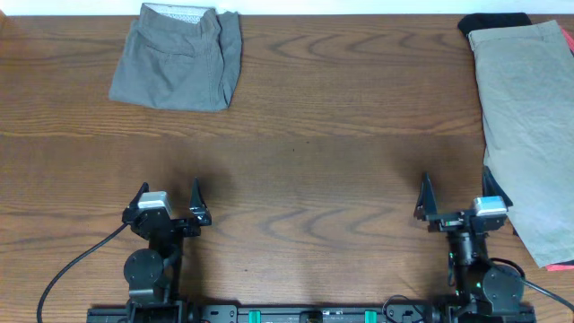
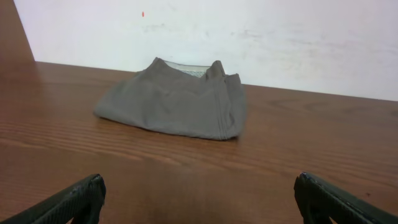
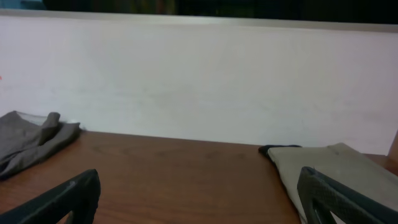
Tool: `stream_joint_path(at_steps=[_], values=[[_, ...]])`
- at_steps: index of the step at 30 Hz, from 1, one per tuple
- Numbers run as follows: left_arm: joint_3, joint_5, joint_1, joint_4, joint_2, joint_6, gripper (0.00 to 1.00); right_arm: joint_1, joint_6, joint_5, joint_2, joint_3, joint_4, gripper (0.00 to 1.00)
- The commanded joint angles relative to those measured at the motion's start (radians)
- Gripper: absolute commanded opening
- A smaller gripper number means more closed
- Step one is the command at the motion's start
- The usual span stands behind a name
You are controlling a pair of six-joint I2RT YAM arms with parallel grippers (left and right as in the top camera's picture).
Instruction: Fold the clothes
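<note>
Though any tag is too small to read, two pairs of shorts lie on the tabletop (image 1: 341,117): one folded mid-grey pair (image 1: 179,58) well ahead of the left claw (image 1: 169,187), and one paler beige-grey pair (image 1: 529,117) spread flat just right of the right claw (image 1: 457,184) and reaching far ahead of it, with one black cloth (image 1: 493,21) under its far end. Both claws gape wide, holding nothing

Mid-grey shorts (image 1: 179,58) with pale speckled waistband lining; beige-grey pair (image 1: 529,117); brown wood-grain table (image 1: 323,135).
</note>
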Motion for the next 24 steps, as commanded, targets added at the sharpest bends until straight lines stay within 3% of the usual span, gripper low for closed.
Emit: stream_joint_path(at_steps=[1, 7, 13, 24], values=[[-0.02, -0.016, 0.003, -0.03, -0.006, -0.005, 0.98, -0.011, 0.01, -0.009, -0.007, -0.055, 0.039, 0.99], [-0.02, -0.016, 0.003, -0.03, -0.006, -0.005, 0.98, -0.058, 0.002, -0.009, -0.007, -0.058, -0.004, 0.99], [-0.02, -0.016, 0.003, -0.03, -0.006, -0.005, 0.98, -0.094, 0.003, -0.005, -0.007, -0.058, -0.161, 0.99], [-0.02, -0.016, 0.003, -0.03, -0.006, -0.005, 0.98, -0.096, 0.006, -0.009, -0.007, -0.058, -0.159, 0.99]])
